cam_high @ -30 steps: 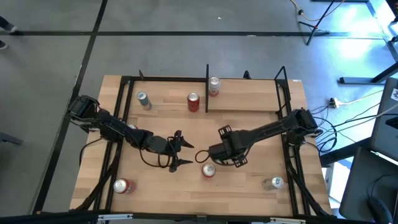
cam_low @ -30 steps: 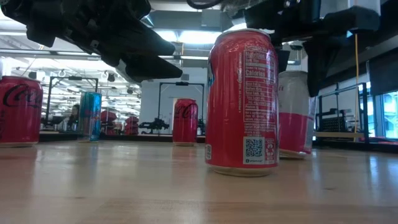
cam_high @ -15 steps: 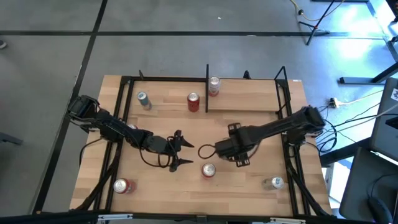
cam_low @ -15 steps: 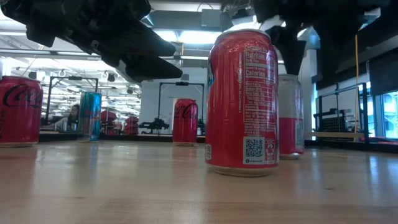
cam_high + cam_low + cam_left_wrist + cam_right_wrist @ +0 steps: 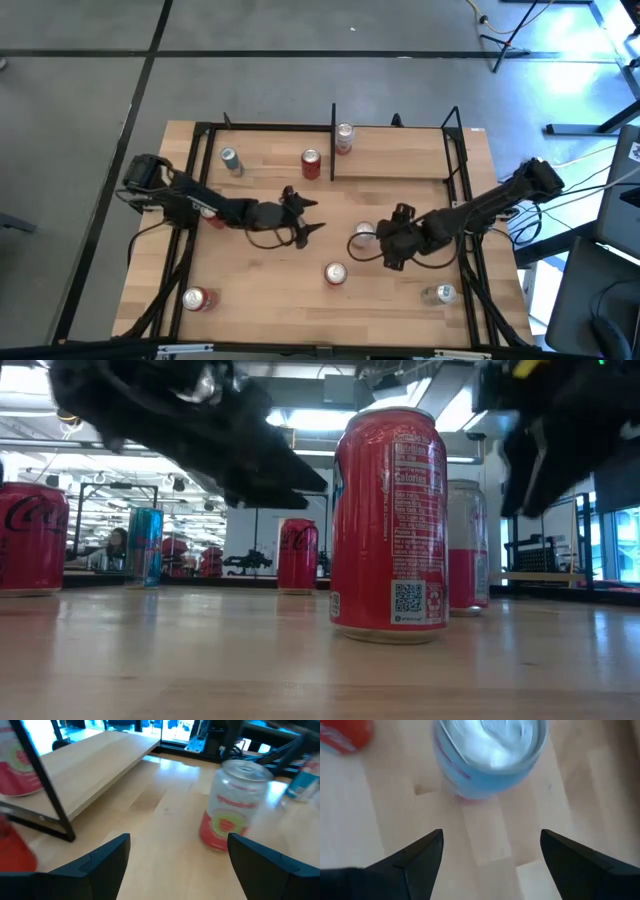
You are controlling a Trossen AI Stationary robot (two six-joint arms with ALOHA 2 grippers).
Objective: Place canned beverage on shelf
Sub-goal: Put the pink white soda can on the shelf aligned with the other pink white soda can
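Light wooden bench (image 5: 250,290) carrying black-framed shelf (image 5: 390,165) along far edge.

Right hand (image 5: 385,243), fingers apart, hovering beside silver-topped pink-and-white can (image 5: 364,233) at bench centre-right; needing squared approach, low grip.

Left hand (image 5: 306,216), fingers apart, moving mid-bench.

Versus earlier: right hand retreating from pink-and-white can, can now uncovered.

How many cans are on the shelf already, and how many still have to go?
One can stands on the shelf: pink can. Nothing is in hand: the left gripper and right gripper, fingers open, sit either side of a white can. That one, the blue can, the far red can, the middle red can, the corner red can and the silver can still wait.
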